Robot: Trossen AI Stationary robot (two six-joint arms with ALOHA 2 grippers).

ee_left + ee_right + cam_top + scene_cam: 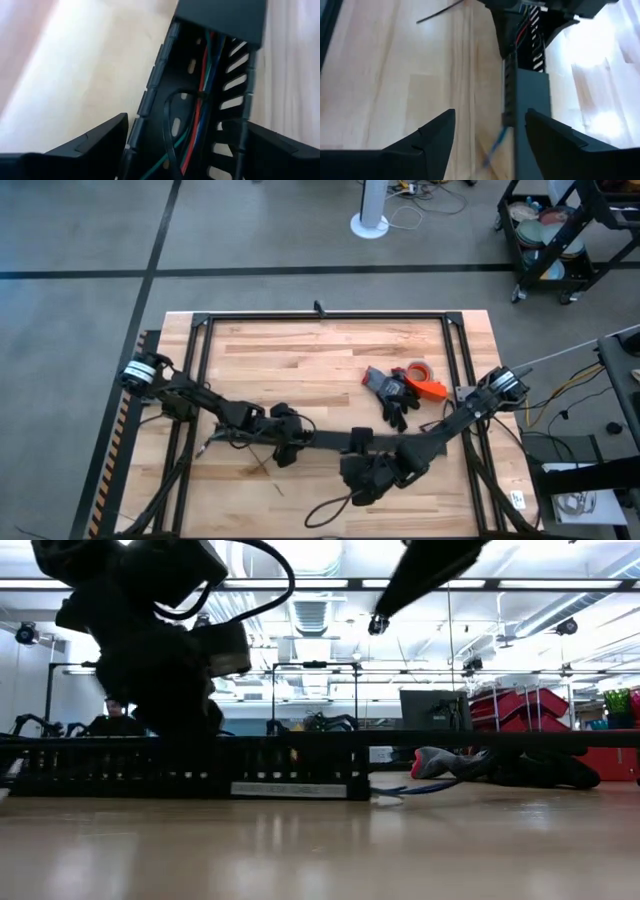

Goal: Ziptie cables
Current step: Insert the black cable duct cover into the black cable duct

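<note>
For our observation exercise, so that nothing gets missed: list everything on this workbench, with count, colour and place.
duct: one, black, slotted, table's front middle
cables: several, red, green, blue, inside the duct
ziptie: one, dark, loose on the table
gloves: count unclear, grey-black, right of centre
tape roll: one, red, beside the gloves
table: one, pale wood
left tool: one, dark, astride the duct
right tool: one, dark, open, at the duct

A robotics lab: wooden workbench (300, 360) (framed), strip ceiling lights (300, 584), red storage bins (525, 705), monitor (435, 710).

Cables (202, 107) inside duct (155, 95)
</note>
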